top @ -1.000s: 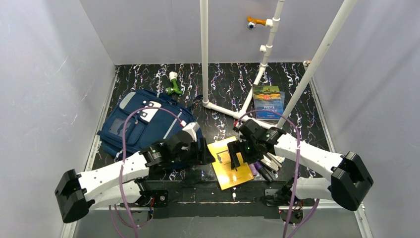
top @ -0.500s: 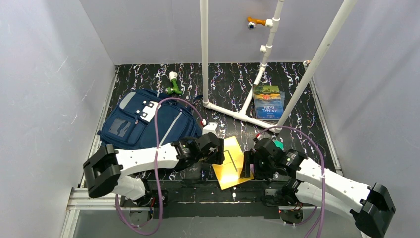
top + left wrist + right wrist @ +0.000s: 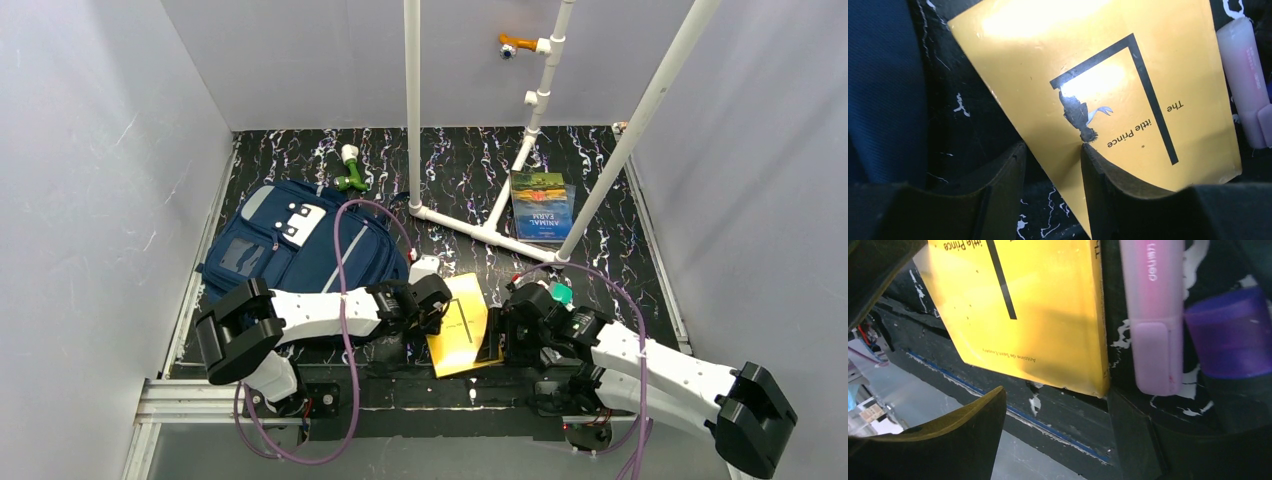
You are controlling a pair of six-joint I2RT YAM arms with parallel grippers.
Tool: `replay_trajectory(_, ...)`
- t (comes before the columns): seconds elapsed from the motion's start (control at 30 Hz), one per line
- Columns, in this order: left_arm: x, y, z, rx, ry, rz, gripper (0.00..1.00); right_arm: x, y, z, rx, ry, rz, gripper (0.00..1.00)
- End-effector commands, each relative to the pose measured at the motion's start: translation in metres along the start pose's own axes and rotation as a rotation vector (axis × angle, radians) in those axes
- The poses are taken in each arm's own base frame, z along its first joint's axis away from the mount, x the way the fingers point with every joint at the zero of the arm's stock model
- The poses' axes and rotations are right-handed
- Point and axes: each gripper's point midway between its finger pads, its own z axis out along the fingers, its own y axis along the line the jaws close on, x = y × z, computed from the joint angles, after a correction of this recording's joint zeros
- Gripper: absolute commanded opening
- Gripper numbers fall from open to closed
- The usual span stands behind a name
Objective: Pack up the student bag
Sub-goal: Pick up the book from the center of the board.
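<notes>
**Top view.** The student bag (image 3: 300,245) lies flat on the left half of the black marbled table (image 3: 600,170). Its near edge is hidden under the left arm, which lies across it. A yellow book (image 3: 462,325) sits at the near edge of the table, with the left gripper (image 3: 445,308) at its left side and the right gripper (image 3: 497,338) at its right. From up here both sets of fingers are dark shapes against dark ground and cannot be told apart. A second book with a blue cover (image 3: 541,205) lies well apart, far right, beside the white pipe frame (image 3: 470,225), with another under it. One green-and-white object (image 3: 350,170) lies just beyond the bag, too small to name. That makes one bag and at least three books.

**Left wrist.** The fingers stand partly apart astride the yellow book's long edge. One is over bare table, and the other has its tip over the cover, at the small printed figure. Nothing is clamped between them. That tip is beside the word "Prince" in the title. The bag's blue fabric fills the left border and is cut off. One pink highlighter (image 3: 1245,85) lies just beside the book, clipped by the frame.

**Right wrist.** The fingers are spread wide with the book's near corner between them, and they grip nothing. The right finger blends into the dark table, so it may be touching the book's edge. The highlighter lies along that edge. One purple object (image 3: 1228,335) sits just beside it, cut off at the right.
</notes>
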Motion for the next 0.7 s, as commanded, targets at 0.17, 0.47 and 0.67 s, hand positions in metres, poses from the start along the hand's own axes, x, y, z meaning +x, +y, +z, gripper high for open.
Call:
replay_trajectory(0.17,-0.001,0.003,-0.002,0.009,-0.028,0.002,0.39,-0.077,0.066,-0.017,-0.225,-0.286,0.055,0.80)
replay_trajectory(0.47,-0.001,-0.001,0.000,0.035,-0.023,0.032,0.42,-0.126,0.079,-0.021,-0.414,-0.429,0.273,0.64)
replay_trajectory(0.67,-0.013,-0.017,-0.017,0.139,-0.050,0.130,0.54,-0.150,0.045,-0.023,-0.197,-0.507,0.183,0.75)
